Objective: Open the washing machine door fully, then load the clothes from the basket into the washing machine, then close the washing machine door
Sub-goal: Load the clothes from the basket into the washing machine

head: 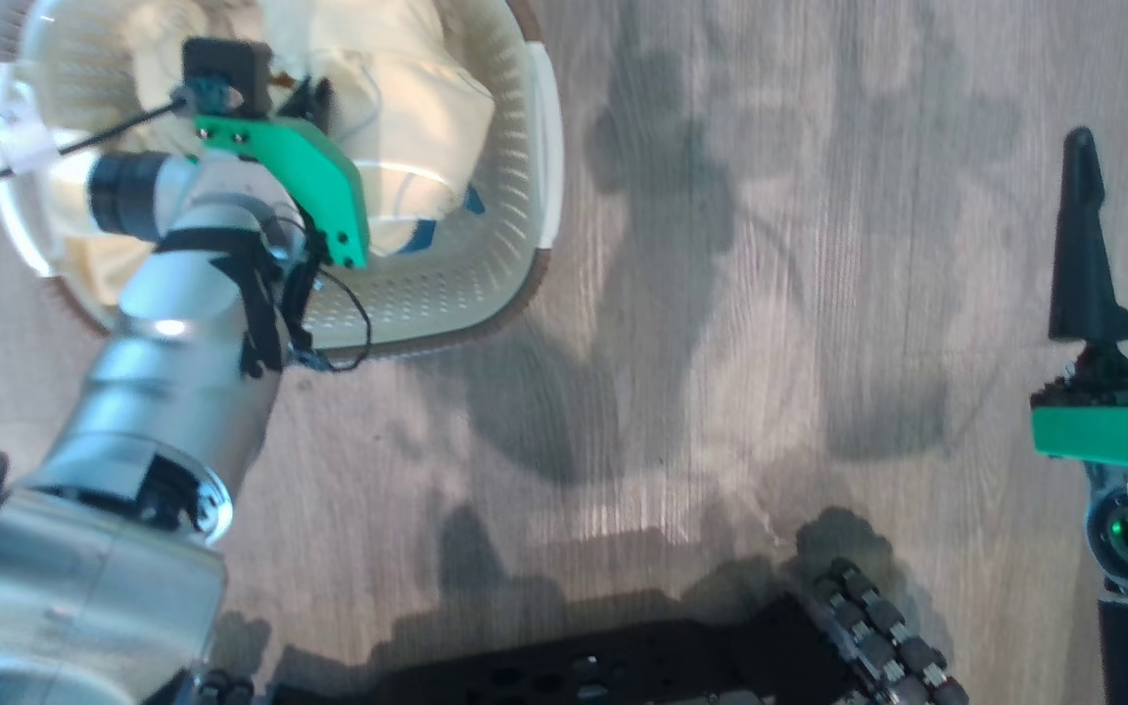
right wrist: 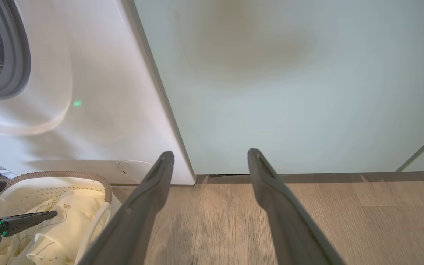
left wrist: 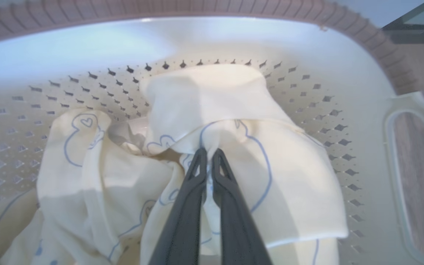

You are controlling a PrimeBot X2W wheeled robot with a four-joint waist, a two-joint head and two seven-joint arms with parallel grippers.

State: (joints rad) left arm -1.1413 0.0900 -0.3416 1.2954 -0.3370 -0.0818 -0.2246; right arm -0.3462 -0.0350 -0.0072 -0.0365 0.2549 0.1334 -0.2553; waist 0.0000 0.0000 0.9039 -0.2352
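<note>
Pale yellow cloth with blue line prints: the clothes (left wrist: 271,176) sit bunched inside the basket (left wrist: 337,95). The left gripper (left wrist: 209,151) is clenched on a raised fold of them, its 2 fingertips nearly together with fabric pinched between. Cloth lies under the fingers and on both sides. Just ahead of the tips another fold rises against the perforated far wall, then comes the brown rim (left wrist: 197,9). To the fingers' right the wall is bare up to a white handle (left wrist: 392,121), so that side has room. To the left, cloth reaches close to the wall. The basket mouth is open toward the gripper.

The right gripper (right wrist: 211,154) is released, fingers wide apart over wood floor (right wrist: 234,221), well apart from the basket. The open floor runs on ahead of it and to its right. Ahead, a pale green cabinet panel (right wrist: 289,92) meets the floor. Ahead and to its left is the white washing machine (right wrist: 98,92), with its grey door seal (right wrist: 13,73) at far upper left. The basket stands just before the machine's front, to this gripper's lower left. The robot's black base (head: 623,666) sits low between both arms.

The basket's long axis runs side to side across the left fingers, with handles at the 2 short ends. The gripped fold runs away from the fingertips toward the far wall.
</note>
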